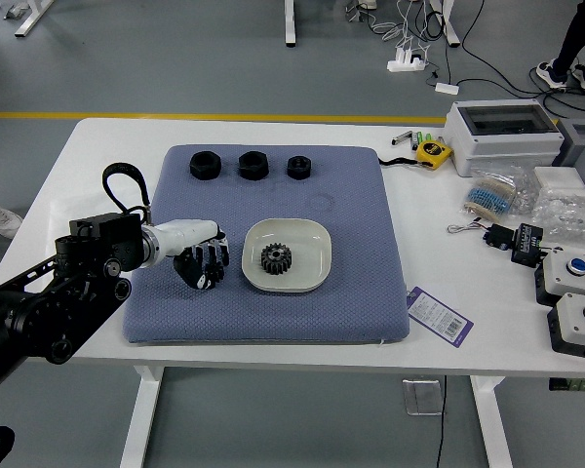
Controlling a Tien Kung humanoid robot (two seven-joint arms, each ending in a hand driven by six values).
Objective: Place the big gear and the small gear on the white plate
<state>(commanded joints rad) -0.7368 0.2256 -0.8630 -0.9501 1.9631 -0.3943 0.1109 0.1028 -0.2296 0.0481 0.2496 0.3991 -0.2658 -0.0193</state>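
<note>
The white worktop (419, 224) was seen beneath everything, its left half largely covered by a blue-grey mat (361, 244). From the left, the robot's black left arm (88, 283) was extended over the worktop and the mat. At the far right corner, a white case with a dark window (502, 151) was placed, and dark trouser legs and shoes of a person (570, 54) were seen on the floor beyond. On the mat, right of its middle line, a shallow cream-white plate (307, 258) was set flat. The left hand (201, 263) was held low over the mat, just left of the plate; it was partly closed, but whether a gear was gripped in it could not be told. At the right edge, two button boxes (577, 327) were lined up, with clear plastic bags (565, 216) laid farther back. A purple-and-white label (441, 317) was left partly against the mat's right edge. A yellow tape measure (432, 152) was laid near the case. Along the mat's far side, three black ring-like pieces (253, 166) were spaced in a row. One black toothed gear (276, 258) was held by the plate, left of its middle; its kind, big or small, could not be told.
</note>
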